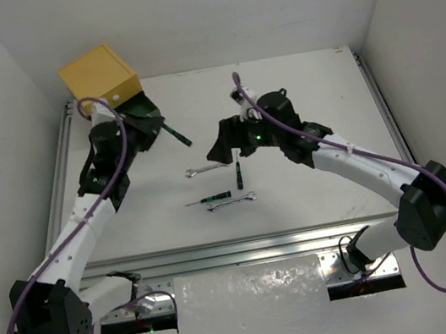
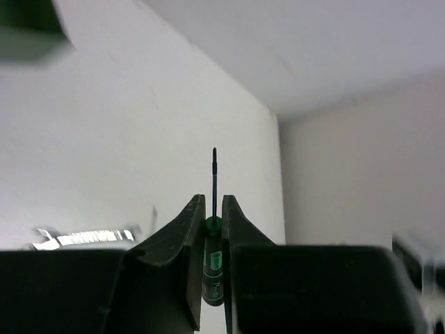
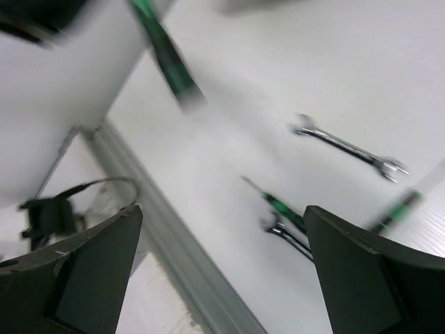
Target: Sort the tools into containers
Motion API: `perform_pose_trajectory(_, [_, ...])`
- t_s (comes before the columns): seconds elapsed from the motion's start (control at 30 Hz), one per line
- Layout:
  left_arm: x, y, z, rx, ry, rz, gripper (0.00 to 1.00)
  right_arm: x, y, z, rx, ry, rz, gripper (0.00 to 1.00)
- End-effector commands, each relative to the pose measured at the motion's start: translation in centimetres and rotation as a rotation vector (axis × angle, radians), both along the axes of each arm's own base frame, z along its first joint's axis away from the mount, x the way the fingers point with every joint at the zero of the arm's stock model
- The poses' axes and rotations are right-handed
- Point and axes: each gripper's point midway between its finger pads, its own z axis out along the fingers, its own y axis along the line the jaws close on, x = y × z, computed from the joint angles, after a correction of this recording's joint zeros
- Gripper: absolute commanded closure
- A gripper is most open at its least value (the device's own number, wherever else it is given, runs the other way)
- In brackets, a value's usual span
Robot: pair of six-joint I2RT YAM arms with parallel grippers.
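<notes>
my left gripper [image 2: 213,209] is clenched on the green-handled screwdriver [image 2: 213,263]. the handle is pinched between the two fingers and the thin dark shaft sticks out past their tips. seen from above, i hold it raised just in front of the yellow box [image 1: 96,75], which stands in the far left corner of the table [image 1: 306,101], and the handle slants towards the middle. my right gripper [image 3: 222,209] is released, its jaws spread wide with nothing between them, and it hangs over the middle of the table. four tools lie there, near one another. the upper wrench [image 1: 205,169] lies just beside my right fingers, and a dark screwdriver [image 1: 239,174] lies next to it, pointing away from me. nearer to me the thin green screwdriver [image 1: 209,197] lies crosswise, with the lower wrench [image 1: 232,203] just beside it. i cannot tell whether those two touch.
</notes>
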Motion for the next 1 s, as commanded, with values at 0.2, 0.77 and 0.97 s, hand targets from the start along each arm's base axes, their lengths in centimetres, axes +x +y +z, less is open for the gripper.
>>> perform_pose_trajectory(0.2, [10.2,15.8,2.4,0.124,-0.026,0.706,1.0,1.1,-7.1,-2.5,-0.079,0.03,-0.223,0.01])
perform_pose_trajectory(0.77, [16.5,19.6,-3.4,0.086,0.026,0.914,0.95,0.5,-8.5,-5.7,-0.145,0.052,-0.207,0.01])
perform_pose_trajectory(0.97, [16.9,19.0,-4.3,0.087,0.063,0.879,0.62,2.2,-8.9,-8.1,-0.245,0.114,-0.252,0.01])
